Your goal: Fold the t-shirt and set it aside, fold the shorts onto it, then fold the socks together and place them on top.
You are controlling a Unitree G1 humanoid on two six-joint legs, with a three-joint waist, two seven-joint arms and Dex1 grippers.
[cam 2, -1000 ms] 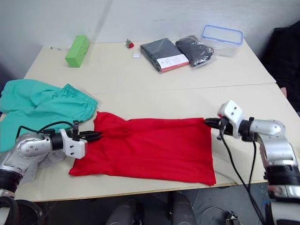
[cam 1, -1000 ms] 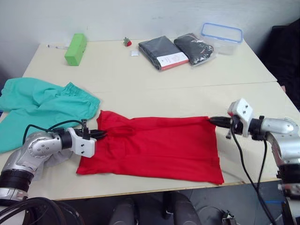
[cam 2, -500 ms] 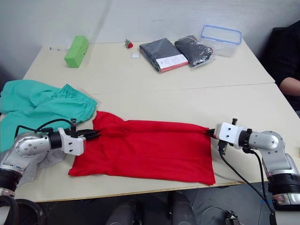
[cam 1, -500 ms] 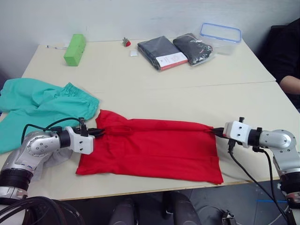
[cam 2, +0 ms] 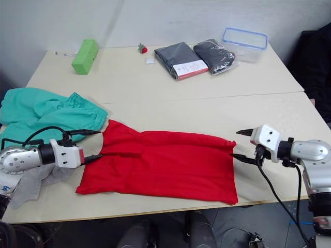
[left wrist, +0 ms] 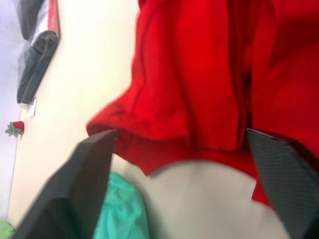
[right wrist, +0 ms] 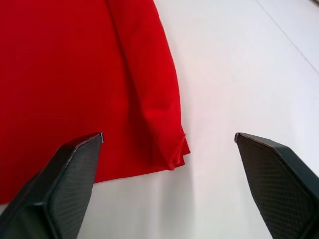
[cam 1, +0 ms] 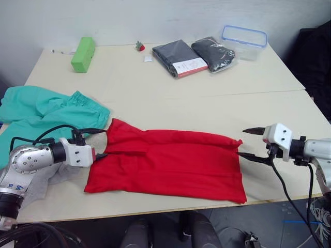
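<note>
T-shirt lies folded lengthwise; left hand and right hand spread apart.

Both arms reach low toward opposite ends of the t-shirt. The left gripper, fingers spread wide, points at the shirt's left edge without gripping it. The right gripper, fingers likewise parted, sits just off the shirt's right edge, one fingertip close to the cloth.

You see: t-shirt plain bright red; shorts teal-green; bench pale cream; block at far left corner lime green; container blue-rimmed.
</note>
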